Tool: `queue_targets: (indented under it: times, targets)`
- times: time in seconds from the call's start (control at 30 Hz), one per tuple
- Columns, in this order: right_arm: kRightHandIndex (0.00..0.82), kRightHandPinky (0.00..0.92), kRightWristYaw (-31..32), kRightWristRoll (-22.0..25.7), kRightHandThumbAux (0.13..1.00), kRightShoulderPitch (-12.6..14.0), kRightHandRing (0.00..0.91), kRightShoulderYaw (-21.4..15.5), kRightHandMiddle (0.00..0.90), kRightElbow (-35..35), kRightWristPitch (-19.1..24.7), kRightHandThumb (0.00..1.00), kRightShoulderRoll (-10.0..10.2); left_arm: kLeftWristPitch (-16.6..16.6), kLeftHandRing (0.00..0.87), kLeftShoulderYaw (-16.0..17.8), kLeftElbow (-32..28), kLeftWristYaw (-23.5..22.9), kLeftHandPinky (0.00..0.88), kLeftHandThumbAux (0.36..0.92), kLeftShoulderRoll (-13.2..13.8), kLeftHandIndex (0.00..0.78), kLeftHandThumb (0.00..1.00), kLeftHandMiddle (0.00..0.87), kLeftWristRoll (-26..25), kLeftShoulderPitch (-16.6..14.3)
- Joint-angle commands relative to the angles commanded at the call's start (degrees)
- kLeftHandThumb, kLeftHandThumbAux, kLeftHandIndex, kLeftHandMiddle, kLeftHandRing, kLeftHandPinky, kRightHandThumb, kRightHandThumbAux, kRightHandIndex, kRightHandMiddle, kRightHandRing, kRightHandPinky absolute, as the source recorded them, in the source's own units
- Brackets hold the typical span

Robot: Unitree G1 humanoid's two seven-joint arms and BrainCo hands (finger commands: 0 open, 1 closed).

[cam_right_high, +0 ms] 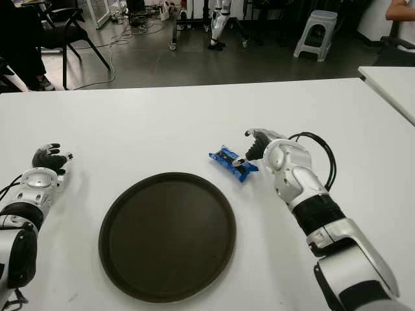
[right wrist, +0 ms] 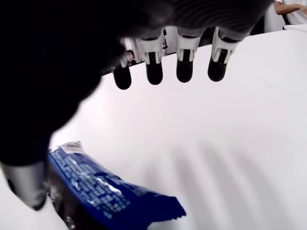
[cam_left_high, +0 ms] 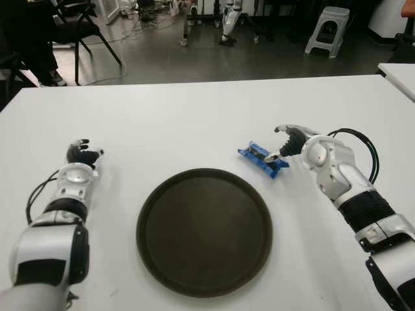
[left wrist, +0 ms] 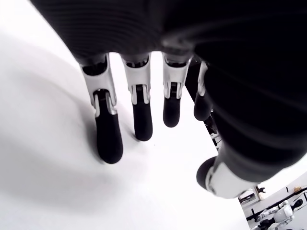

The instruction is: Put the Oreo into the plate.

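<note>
The Oreo (cam_left_high: 262,159) is a blue packet lying flat on the white table (cam_left_high: 194,116), just beyond the upper right rim of the dark round plate (cam_left_high: 204,230). My right hand (cam_left_high: 285,144) hovers at the packet's right end. In the right wrist view its fingers (right wrist: 184,67) stretch out straight above the bare table, and the thumb (right wrist: 29,187) sits by the packet (right wrist: 105,191) without closing on it. Nothing lies in the plate. My left hand (cam_left_high: 83,154) shows to the left of the plate, fingers (left wrist: 108,139) relaxed and holding nothing.
A black cable (cam_left_high: 363,146) loops beside my right forearm. Past the table's far edge are a chair (cam_left_high: 78,26) on the left, a grey stool (cam_left_high: 327,29) and a second white table (cam_left_high: 399,74) at the right.
</note>
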Motion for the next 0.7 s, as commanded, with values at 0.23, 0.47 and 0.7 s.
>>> queue_targets:
  times: [0.23, 0.47, 0.7]
  targets:
    - [0.0, 0.0, 0.07, 0.37, 0.63, -0.41, 0.0, -0.01, 0.0, 0.61, -0.15, 0.0, 1.17, 0.43, 0.165, -0.15, 0.07, 0.02, 0.155, 0.764, 0.08, 0.128, 0.346, 0.149, 0.25, -0.13]
    - [0.0, 0.0, 0.02, 0.1, 0.628, -0.41, 0.0, -0.02, 0.0, 0.36, -0.26, 0.0, 1.75, 0.3, 0.165, -0.1, 0.05, -0.13, 0.165, 0.755, 0.05, 0.124, 0.334, 0.145, 0.18, -0.04]
    - [0.0, 0.0, -0.12, -0.02, 0.633, -1.33, 0.0, 0.21, 0.0, 1.77, -0.43, 0.0, 2.43, 0.21, 0.167, 0.05, 0.04, 0.1, 0.175, 0.755, 0.01, 0.109, 0.314, 0.144, 0.06, -0.05]
